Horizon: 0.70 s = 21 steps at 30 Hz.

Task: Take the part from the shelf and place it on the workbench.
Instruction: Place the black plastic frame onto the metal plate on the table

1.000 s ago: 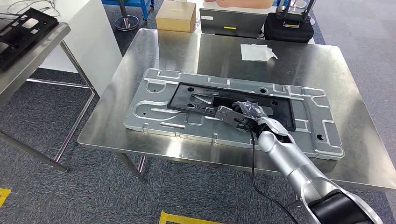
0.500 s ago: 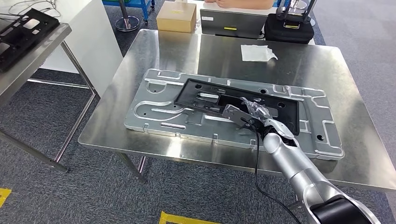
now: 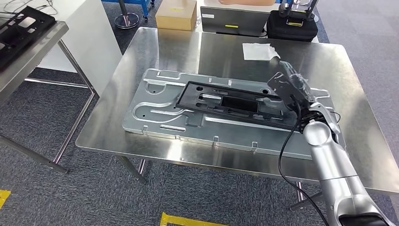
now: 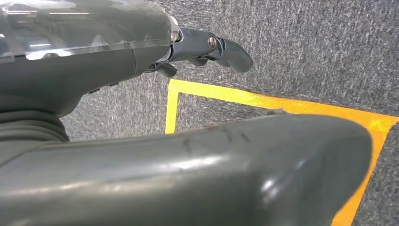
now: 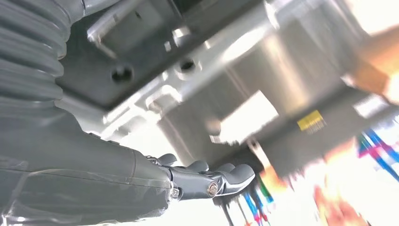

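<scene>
Right hand (image 3: pixel 292 87) raised above the workbench (image 3: pixel 155 47), fingers extended together, holding nothing.
Black part (image 3: pixel 226 101) lies on a silver plate (image 3: pixel 155 110); left hand (image 4: pixel 207 47) hangs empty over grey carpet (image 3: pixel 47 188).

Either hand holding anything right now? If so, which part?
Nothing held. The right hand is raised above the black part, which lies on the silver plate, fingers together and off it. The left hand hangs over the floor with nothing in it.
</scene>
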{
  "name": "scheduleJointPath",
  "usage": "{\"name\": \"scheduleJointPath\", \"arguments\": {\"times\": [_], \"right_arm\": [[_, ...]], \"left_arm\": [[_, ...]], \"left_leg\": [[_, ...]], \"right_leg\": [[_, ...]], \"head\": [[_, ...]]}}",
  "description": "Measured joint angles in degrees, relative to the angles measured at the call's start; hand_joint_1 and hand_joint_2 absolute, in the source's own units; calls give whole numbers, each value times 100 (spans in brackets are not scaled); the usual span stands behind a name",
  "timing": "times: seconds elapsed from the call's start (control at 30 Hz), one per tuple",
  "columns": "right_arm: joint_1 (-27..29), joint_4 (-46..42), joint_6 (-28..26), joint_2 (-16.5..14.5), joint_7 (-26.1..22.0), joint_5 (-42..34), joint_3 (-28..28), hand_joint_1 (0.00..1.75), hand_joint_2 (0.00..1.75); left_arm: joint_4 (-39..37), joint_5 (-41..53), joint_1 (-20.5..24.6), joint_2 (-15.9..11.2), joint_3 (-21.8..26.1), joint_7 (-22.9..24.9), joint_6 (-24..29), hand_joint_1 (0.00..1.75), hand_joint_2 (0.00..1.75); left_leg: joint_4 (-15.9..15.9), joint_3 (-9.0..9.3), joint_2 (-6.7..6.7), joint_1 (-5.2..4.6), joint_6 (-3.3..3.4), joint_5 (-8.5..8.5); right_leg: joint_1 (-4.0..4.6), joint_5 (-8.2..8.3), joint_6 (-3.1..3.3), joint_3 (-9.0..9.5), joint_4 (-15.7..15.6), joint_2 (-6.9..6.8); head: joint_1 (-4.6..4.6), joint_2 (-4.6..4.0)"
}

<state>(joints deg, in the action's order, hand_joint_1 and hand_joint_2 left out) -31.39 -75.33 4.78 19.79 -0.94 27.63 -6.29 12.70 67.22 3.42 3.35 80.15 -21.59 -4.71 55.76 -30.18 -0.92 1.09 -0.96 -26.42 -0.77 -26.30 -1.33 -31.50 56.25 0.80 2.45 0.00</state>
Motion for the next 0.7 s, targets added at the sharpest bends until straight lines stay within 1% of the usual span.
{"name": "scheduleJointPath", "arguments": {"times": [0.1, 0.23, 0.3, 0.37, 0.43, 0.5, 0.63, 0.7], "right_arm": [[116, -360, -77, 6, -37, -46, 234, 0, 175], [159, -591, -290, 4, -120, -60, 381, 0, 175], [160, -691, -582, -13, -275, -98, 426, 0, 175], [172, -856, -1001, -52, -537, -232, 461, 0, 175], [264, -1130, -1444, -97, -836, -522, 488, 0, 175], [437, -1441, -1759, -134, -1030, -847, 509, 0, 175], [696, -1824, -1901, -174, -1101, -1096, 537, 0, 175], [789, -1944, -1925, -184, -1134, -1332, 551, 0, 87]], "left_arm": [[0, -44, 3, 7, 22, -19, 5, 0, 0], [0, -94, 0, 19, 43, -35, 20, 0, 0], [0, -150, -1, 37, 79, -61, 63, 0, 0], [0, -229, -4, 66, 136, -93, 129, 0, 0], [0, -335, -9, 107, 206, -127, 190, 0, 0], [0, -425, -19, 153, 286, -162, 217, 0, 0], [0, -487, -32, 211, 396, -188, 222, 0, 0], [0, -544, -32, 226, 446, -199, 252, 0, 0]], "left_leg": [[-2, 2, 3, 1, -3, -7], [-6, 4, 5, 2, -3, -9], [-6, 5, 4, 1, -3, -8], [-5, 8, 4, 1, -3, -7], [-4, 12, 4, 1, -3, -8], [-4, 13, 3, 2, -3, -9], [10, 11, 7, -2, 4, -23], [31, 10, 6, -5, 18, -37]], "right_leg": [[1, -3, 2, -2, 0, 5], [2, -4, 4, 0, 3, 6], [2, -4, 4, 1, 5, 5], [1, -4, 4, 2, 6, 5], [2, -5, 4, 6, 6, 4], [2, -6, 3, 9, 6, 3], [-14, -8, 1, 9, 3, 8], [-30, -11, -4, 15, 2, 8]], "head": [[0, 0], [0, 0], [0, 0], [0, 0], [0, 0], [0, 0], [0, 0], [0, 0]]}}
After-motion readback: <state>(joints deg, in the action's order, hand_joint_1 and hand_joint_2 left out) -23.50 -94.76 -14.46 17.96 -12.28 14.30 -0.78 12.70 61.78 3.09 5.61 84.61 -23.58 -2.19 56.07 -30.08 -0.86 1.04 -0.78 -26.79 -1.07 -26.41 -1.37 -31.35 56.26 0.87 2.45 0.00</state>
